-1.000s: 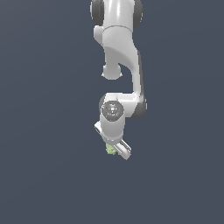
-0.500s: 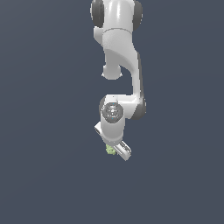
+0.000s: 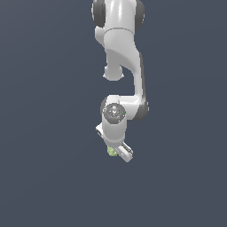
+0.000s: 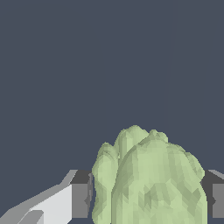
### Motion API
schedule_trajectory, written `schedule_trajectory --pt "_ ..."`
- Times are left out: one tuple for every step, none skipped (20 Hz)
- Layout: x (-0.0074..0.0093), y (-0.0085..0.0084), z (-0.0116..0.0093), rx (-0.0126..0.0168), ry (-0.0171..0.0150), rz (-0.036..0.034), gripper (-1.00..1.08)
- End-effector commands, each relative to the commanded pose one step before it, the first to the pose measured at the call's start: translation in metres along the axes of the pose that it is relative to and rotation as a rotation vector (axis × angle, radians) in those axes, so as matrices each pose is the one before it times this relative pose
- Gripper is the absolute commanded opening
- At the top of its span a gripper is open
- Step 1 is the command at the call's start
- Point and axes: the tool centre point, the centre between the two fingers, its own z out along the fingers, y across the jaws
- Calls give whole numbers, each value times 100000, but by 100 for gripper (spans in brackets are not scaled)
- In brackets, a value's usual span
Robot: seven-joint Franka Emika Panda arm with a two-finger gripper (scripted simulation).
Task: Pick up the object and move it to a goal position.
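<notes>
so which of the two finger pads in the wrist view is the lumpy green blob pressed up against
Both, apparently: the pale green blob fills the gap between the two dark finger pads. The pad on the white finger shows whole; the other sits cut off at the picture's edge.

One arm (image 3: 119, 53), one claw (image 3: 116, 150), and one pale yellow-green blob (image 4: 148, 179).

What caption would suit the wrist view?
Lumpy pale green object sits between the end effector fingers against a plain dark background.

The lumpy pale green object (image 4: 151, 181) sits between the tool's (image 4: 146, 197) two dark fingertips (image 4: 80, 194), touching both.
</notes>
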Motion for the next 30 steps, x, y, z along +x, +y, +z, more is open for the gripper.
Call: schedule_trajectory --pt "-165 -50 -435 79 60 -29 -100" --pt "-117 -9 -259 0 0 0 -100" --pt "-138 -10 -307 0 0 0 -100" --pt "-160 -12 -357 0 0 0 -100" --pt "-183 -14 -407 0 0 0 -100" --pt "-206 -16 -459 0 0 0 -100" --pt "-218 -9 -496 12 -45 15 -100" --pt "-253 -20 -565 0 0 0 -100" --pt "-277 -22 -621 0 0 0 -100" --pt "-302 -24 -679 0 0 0 -100" --pt "-328 -27 -738 0 0 0 -100" --pt "-355 -29 -800 0 0 0 -100" --pt "-382 -32 -864 0 0 0 -100" --pt "-410 -35 -931 0 0 0 -100" --pt "-435 -38 -992 0 0 0 -100" --pt "-457 -41 -1047 0 0 0 -100" --pt "-476 -43 -1094 0 0 0 -100" --pt "-480 -45 -1111 0 0 0 -100" --pt "-478 -46 -1112 0 0 0 -100" --pt "-475 -47 -1110 0 0 0 -100" --pt "-435 -17 -1111 15 -3 67 -100" --pt "-463 -48 -1096 0 0 0 -100" --pt "-456 -50 -1087 0 0 0 -100" --pt "-463 -62 -1083 -40 56 -1 -100" --pt "-443 -55 -1071 0 0 0 -100" --pt "-428 -56 -1041 0 0 0 -100" --pt "-411 -55 -1003 0 0 0 -100" --pt "-397 -54 -967 -32 58 20 -100" --pt "-372 -52 -916 0 0 0 -100" --pt "-353 -55 -876 0 0 0 -100"
